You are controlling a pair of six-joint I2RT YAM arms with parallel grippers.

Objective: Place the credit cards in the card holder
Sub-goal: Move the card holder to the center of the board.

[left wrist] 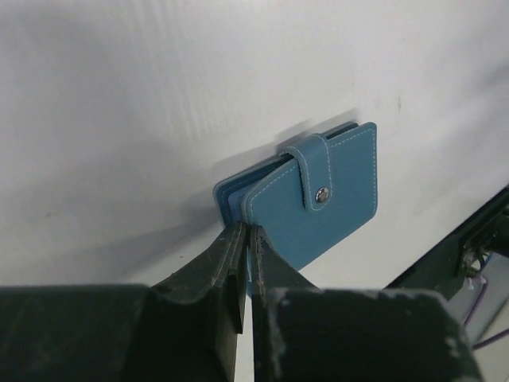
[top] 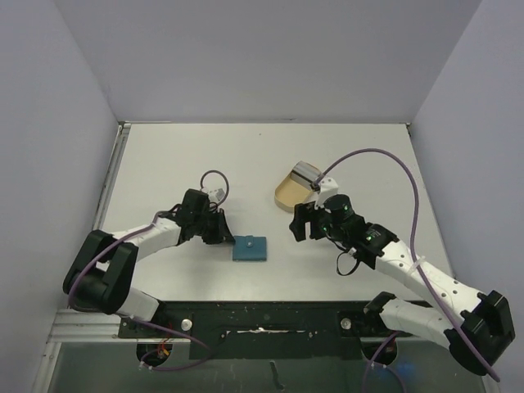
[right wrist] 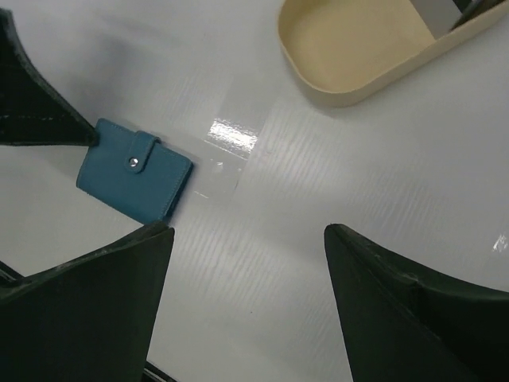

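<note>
Left wrist only: left claw [left wrist: 245, 231] shut at the edge of the card holder [left wrist: 334, 199]; right claw [right wrist: 248, 231] wide, empty.

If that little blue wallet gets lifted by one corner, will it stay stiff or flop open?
It probably won't flop open: the wallet has its snap tab fastened. The stitched, soft-looking covers may sag a little. Being flat, it shouldn't roll.

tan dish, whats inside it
A grey card sits at the far end of the tan dish; the rest of its floor is bare. Whether more cards lie stacked beneath it cannot be seen.
</note>
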